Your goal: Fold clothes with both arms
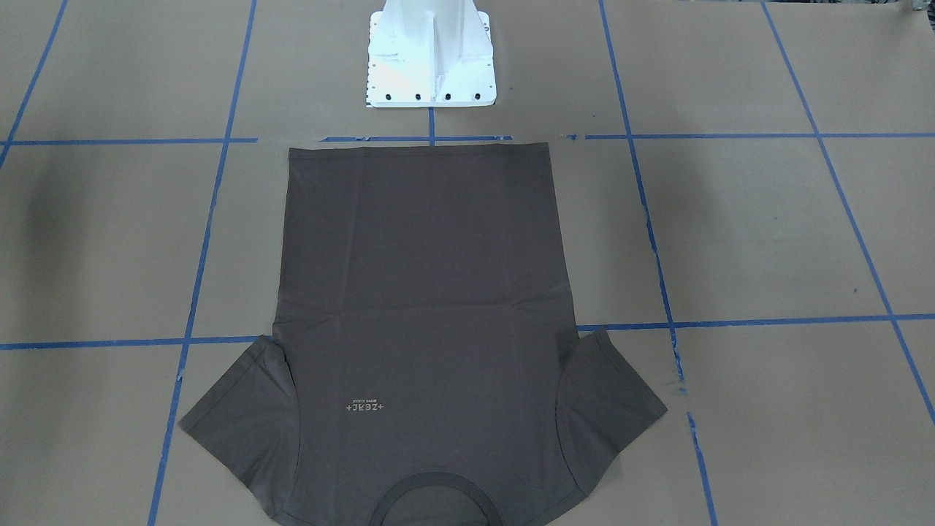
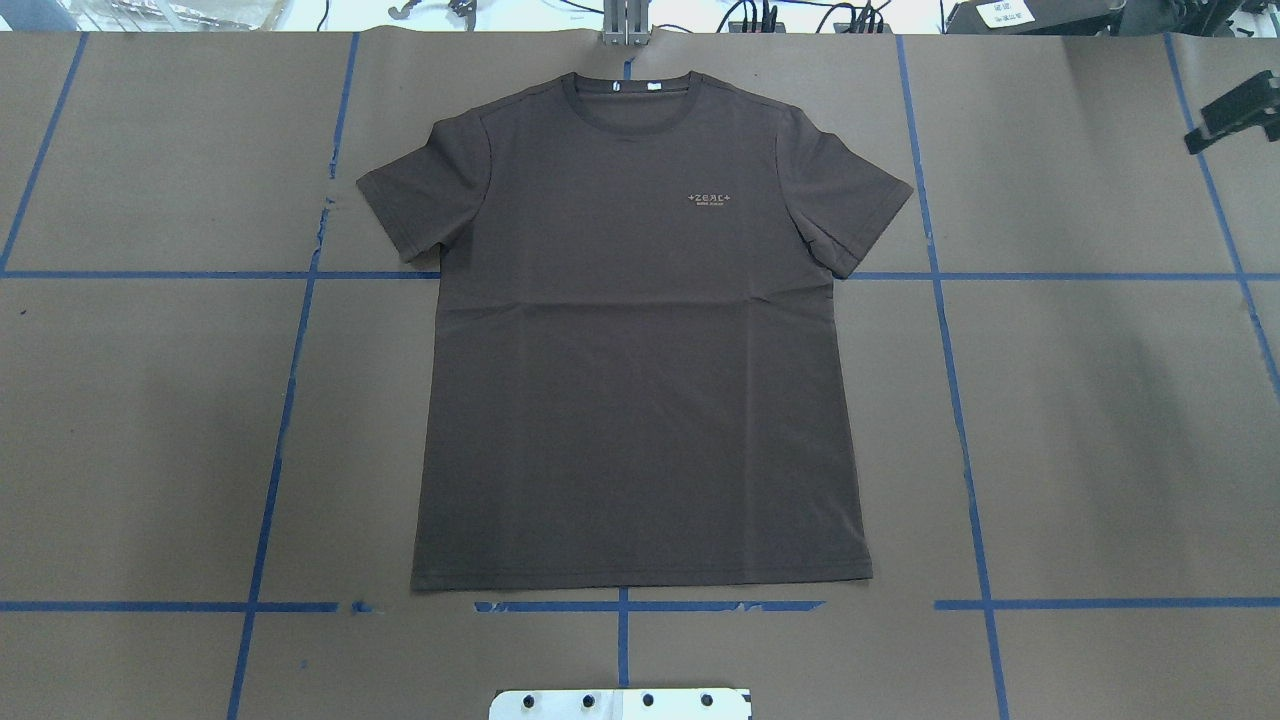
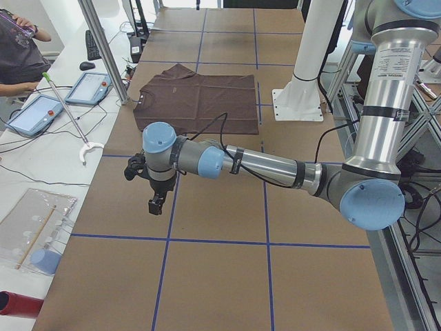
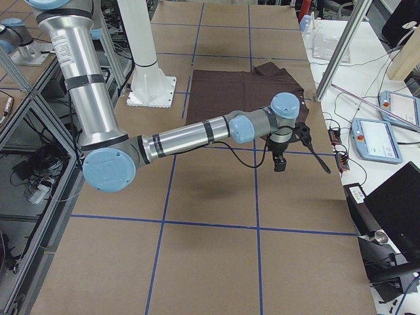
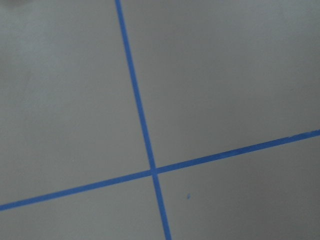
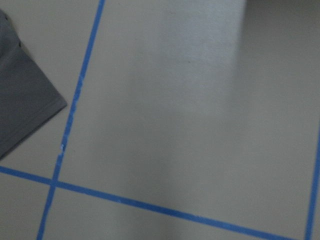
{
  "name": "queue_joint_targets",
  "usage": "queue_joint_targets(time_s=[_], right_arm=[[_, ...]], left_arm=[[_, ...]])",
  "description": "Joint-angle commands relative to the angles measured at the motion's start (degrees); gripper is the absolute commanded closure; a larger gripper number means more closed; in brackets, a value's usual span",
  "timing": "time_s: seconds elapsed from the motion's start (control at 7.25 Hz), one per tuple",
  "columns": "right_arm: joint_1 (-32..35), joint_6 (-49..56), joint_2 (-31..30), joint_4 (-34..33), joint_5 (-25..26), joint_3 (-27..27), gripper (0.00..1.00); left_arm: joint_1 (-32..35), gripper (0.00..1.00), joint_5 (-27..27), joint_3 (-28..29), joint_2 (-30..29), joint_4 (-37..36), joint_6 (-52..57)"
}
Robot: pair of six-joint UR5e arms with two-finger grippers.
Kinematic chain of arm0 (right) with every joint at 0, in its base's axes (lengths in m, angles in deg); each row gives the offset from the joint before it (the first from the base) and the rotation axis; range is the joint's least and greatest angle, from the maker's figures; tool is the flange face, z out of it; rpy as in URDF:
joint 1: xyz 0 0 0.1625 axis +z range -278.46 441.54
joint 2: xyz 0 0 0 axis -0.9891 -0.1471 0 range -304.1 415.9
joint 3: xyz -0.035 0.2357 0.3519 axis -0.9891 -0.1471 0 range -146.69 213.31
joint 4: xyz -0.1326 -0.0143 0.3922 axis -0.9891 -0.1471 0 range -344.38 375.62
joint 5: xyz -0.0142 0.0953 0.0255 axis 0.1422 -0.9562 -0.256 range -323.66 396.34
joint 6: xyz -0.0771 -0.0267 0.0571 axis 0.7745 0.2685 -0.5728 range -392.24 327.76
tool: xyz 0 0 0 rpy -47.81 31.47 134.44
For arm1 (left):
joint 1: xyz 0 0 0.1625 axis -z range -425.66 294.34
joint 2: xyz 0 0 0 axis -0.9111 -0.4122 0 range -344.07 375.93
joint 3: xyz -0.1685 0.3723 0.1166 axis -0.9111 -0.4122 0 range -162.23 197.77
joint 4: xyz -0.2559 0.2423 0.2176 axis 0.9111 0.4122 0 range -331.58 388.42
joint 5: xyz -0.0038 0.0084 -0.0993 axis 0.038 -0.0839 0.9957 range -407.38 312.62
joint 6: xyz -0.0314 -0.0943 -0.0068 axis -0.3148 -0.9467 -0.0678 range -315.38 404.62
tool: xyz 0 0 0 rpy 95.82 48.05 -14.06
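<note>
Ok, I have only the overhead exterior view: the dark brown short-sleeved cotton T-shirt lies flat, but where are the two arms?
Observer: The silver-grey left arm reaches out high over the bare brown paper; its black two-finger left gripper is apart from the T-shirt.
Operator: And the right one?
Observer: The right gripper hangs well off to the side of the T-shirt; the right wrist view shows one sleeve corner.
Operator: Open or shut?
Observer: The side views do not let me tell.
</note>
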Motion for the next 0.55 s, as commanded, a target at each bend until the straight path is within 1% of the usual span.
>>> queue_joint_targets(time_s=[0.0,0.14,0.28,0.41], right_arm=[[-9.0,-13.4,8.1,13.3,2.9,-12.5,0.0],[-12.0,-18.5,11.4,19.2,3.1,-18.5,0.0],[-13.2,-20.7,13.2,24.3,4.0,-23.2,0.0],[-15.6,-23.8,15.7,24.7,8.6,-26.1,0.0]], left_arm=[[-0.7,0.0,0.4,2.1,0.3,7.5,-2.1],[-1.1,0.0,0.2,3.0,-0.5,7.7,-5.2],[-3.0,0.0,-0.2,3.3,-0.9,7.7,-5.2],[-3.2,0.0,-0.1,3.3,-0.8,8.9,-5.2]])
